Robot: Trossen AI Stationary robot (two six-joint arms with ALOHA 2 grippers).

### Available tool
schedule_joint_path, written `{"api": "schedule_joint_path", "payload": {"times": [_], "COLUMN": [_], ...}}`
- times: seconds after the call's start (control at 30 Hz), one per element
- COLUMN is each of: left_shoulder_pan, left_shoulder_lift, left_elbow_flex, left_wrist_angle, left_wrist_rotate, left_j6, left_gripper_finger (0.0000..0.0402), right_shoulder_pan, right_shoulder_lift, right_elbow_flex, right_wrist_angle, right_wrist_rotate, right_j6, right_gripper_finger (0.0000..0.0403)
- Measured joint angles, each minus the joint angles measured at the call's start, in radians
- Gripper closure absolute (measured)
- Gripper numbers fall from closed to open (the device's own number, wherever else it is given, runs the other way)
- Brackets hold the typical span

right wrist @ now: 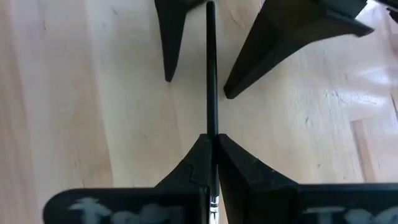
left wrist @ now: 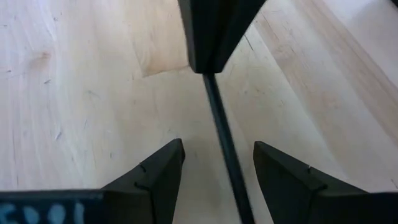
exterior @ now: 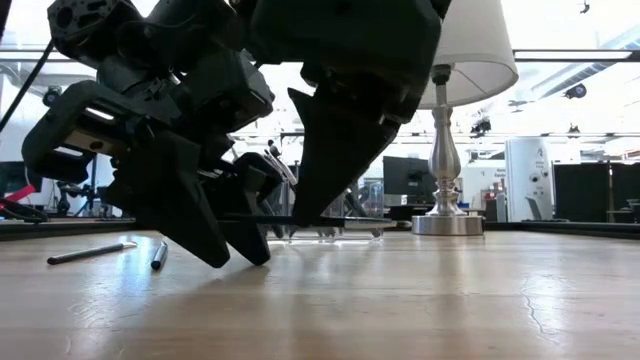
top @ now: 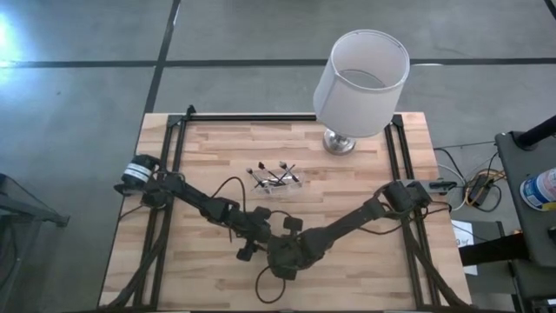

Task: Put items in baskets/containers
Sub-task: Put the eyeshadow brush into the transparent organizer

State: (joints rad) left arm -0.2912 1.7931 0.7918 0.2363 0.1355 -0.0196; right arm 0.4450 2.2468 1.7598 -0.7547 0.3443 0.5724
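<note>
Right hand (right wrist: 211, 146): you see it clamped on a thin silvery-ended dark stick (right wrist: 211, 74) | Left hand (left wrist: 217, 165): spread wide, straddling that stick, gripping nothing | Pale wooden counter (top: 365, 261) beneath.

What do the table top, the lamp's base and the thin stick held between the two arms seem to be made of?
Table top: light wood in joined strips, visible grain, faint sheen.
Lamp's base: probably polished metal; it is silvery and mirrors the room.
Stick: dark, smooth and thin, likely metal or plastic; the look leaves it open. The right tool is shut on it, and it runs between the open fingers of the left tool.
</note>
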Motion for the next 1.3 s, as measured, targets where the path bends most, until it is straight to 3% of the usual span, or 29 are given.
{"api": "schedule_joint_path", "payload": {"times": [0.17, 0.53, 0.8, 0.97, 1.13, 1.23, 1.3], "left_shoulder_pan": [0.001, 0.002, 0.005, 0.023, 0.065, 0.104, 0.131], "left_shoulder_lift": [-0.007, -0.008, -0.010, -0.053, -0.174, -0.282, -0.357], "left_elbow_flex": [0.000, 0.051, 0.121, 0.121, 0.090, 0.057, 0.023], "left_wrist_angle": [-0.006, -0.087, -0.147, -0.147, -0.145, -0.119, -0.077], "left_wrist_rotate": [-0.022, -0.071, -0.106, -0.138, -0.139, -0.139, -0.138], "left_j6": [-0.001, 0.038, 0.073, 0.054, 0.000, -0.059, -0.119], "left_gripper_finger": [0.0232, 0.0390, 0.0397, 0.0399, 0.0399, 0.0400, 0.0400], "right_shoulder_pan": [-0.002, -0.022, -0.019, 0.024, 0.139, 0.215, 0.239], "right_shoulder_lift": [-0.001, -0.023, -0.104, -0.254, -0.445, -0.482, -0.479], "right_elbow_flex": [0.001, 0.001, 0.002, 0.002, -0.005, -0.015, -0.020], "right_wrist_angle": [0.000, -0.006, -0.078, -0.336, -0.527, -0.625, -0.682], "right_wrist_rotate": [-0.045, -0.057, 0.000, 0.138, 0.422, 0.627, 0.698], "right_j6": [0.001, 0.049, 0.127, 0.397, 0.888, 1.193, 1.347], "right_gripper_finger": [0.0392, 0.0395, 0.0389, 0.0352, 0.0307, 0.0284, 0.0274]}}
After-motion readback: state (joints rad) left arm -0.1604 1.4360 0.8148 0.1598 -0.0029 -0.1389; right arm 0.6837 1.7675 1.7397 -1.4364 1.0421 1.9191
